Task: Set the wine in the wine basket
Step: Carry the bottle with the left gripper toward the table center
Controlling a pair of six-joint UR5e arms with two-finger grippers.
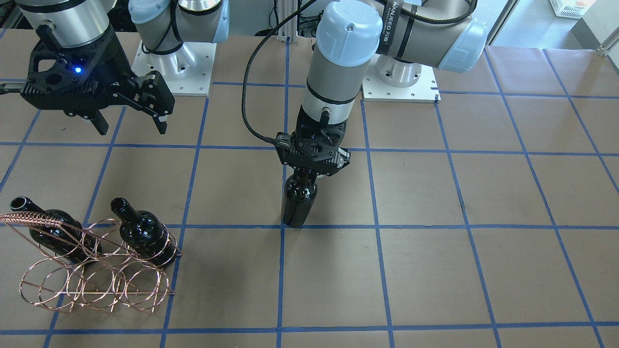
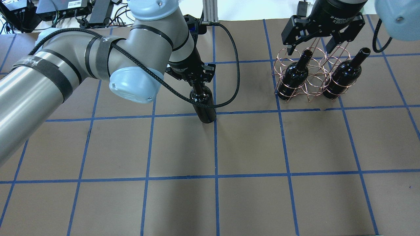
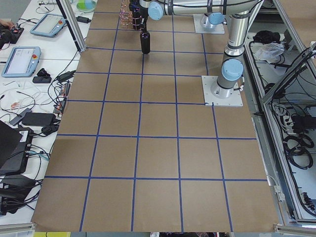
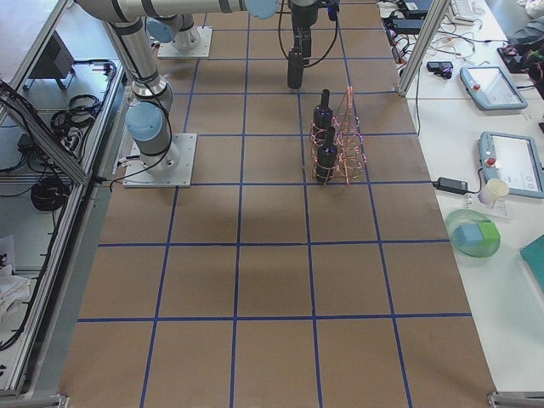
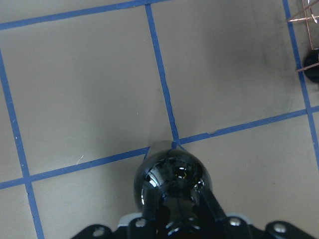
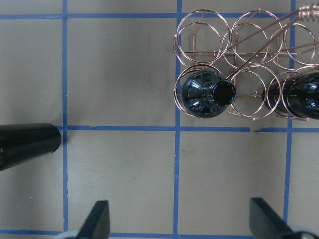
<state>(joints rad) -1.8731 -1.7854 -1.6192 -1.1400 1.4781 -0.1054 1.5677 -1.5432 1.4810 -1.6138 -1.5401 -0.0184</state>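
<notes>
My left gripper [image 1: 309, 169] is shut on the neck of an upright black wine bottle [image 1: 299, 205] at the table's middle. The bottle's base is at a blue tape crossing [image 2: 204, 106]; the left wrist view shows its shoulder [image 5: 172, 174]. The copper wire wine basket [image 1: 96, 285] stands to the robot's right [image 2: 315, 88]. It holds two black bottles [image 2: 293, 77] [image 2: 344, 78] in the outer rings of one row, and the ring between them holds nothing [image 6: 249, 94]. My right gripper [image 2: 311, 49] [image 6: 182, 219] is open and empty, high over the basket.
The brown table cover carries a grid of blue tape lines [image 1: 377, 227]. The arm bases [image 1: 401, 77] stand on white plates at the robot's edge. A black cable [image 2: 229, 65] loops beside the left wrist. Bare table lies between the held bottle and the basket.
</notes>
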